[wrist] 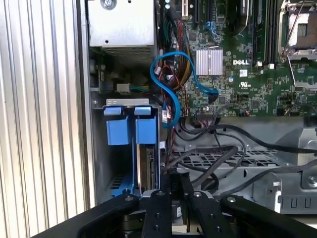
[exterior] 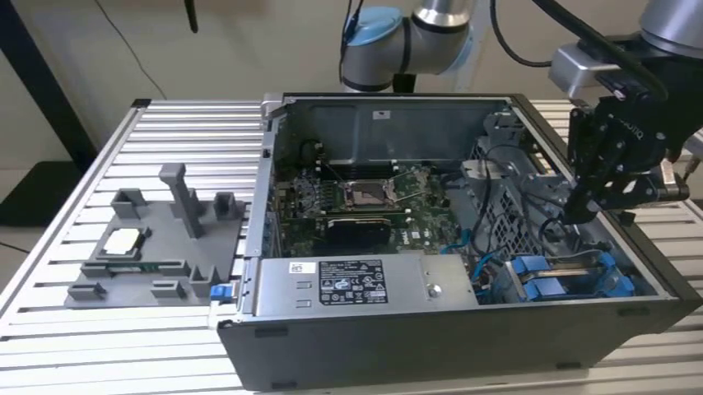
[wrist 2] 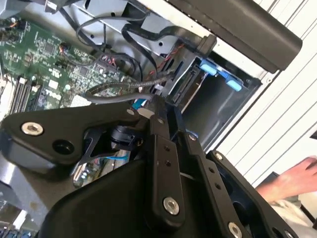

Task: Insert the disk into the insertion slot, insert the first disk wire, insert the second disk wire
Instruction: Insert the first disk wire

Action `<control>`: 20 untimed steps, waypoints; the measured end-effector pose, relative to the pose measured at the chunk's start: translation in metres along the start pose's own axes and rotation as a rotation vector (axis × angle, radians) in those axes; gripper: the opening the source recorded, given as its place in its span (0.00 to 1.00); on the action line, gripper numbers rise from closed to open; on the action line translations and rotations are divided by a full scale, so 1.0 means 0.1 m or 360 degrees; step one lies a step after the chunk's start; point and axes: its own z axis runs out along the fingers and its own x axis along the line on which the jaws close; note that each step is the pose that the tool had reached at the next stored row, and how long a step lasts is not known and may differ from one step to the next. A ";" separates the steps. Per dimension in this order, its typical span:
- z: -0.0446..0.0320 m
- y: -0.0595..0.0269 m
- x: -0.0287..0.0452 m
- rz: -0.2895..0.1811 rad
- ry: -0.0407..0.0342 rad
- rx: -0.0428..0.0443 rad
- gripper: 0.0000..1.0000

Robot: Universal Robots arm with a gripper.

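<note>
The claw (exterior: 579, 212) hangs inside the open computer case (exterior: 439, 346), near the case's side wall. Its fingers (wrist 2: 166, 163) are drawn together on the end of a black braided wire (wrist 2: 119, 89), which runs straight into their tips in the second wrist view. The disk (wrist: 148, 166) already sits on edge in the insertion slot (wrist: 99, 148), just ahead of the claw's tips and below them, its blue carrier tab beside a second blue tab (wrist: 119, 131).

The first wrist view looks down past the claw into the bay and shows a light blue cable (wrist: 171, 84) looping beyond the disk, between the power-supply box (wrist: 121, 25) and the motherboard (wrist: 247, 59). The second wrist view gives the wire at the tips, the slot's open mouth just beyond them, and a person's hand (wrist 2: 290, 181) outside the case, off to the claw's side and apart from it. The exterior view takes in part of the arm (exterior: 417, 33) reaching over the case's back wall.

The case stands on a slatted aluminium table (exterior: 165, 123). A grey fixture tray (exterior: 154, 247) lies on the slats across the case from the claw, well apart from it. A pale wall rises behind, and dark floor shows past the table at the exterior view's left.
</note>
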 end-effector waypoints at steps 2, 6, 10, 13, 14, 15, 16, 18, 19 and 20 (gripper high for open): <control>0.013 -0.052 0.022 0.0000 0.0001 -0.0024 0.19; 0.048 -0.155 0.071 0.0000 -0.0001 -0.0049 0.19; 0.096 -0.211 0.088 0.0000 -0.0005 -0.0063 0.19; 0.142 -0.212 0.089 0.0003 -0.0005 -0.0067 0.19; 0.157 -0.212 0.090 0.0004 -0.0005 -0.0068 0.19; 0.171 -0.212 0.091 0.0004 -0.0005 -0.0069 0.19; 0.185 -0.212 0.093 0.0004 -0.0005 -0.0070 0.19; 0.202 -0.214 0.110 0.0004 -0.0007 -0.0076 0.19; 0.213 -0.216 0.125 0.0004 -0.0008 -0.0081 0.19; 0.221 -0.220 0.142 0.0004 -0.0008 -0.0086 0.19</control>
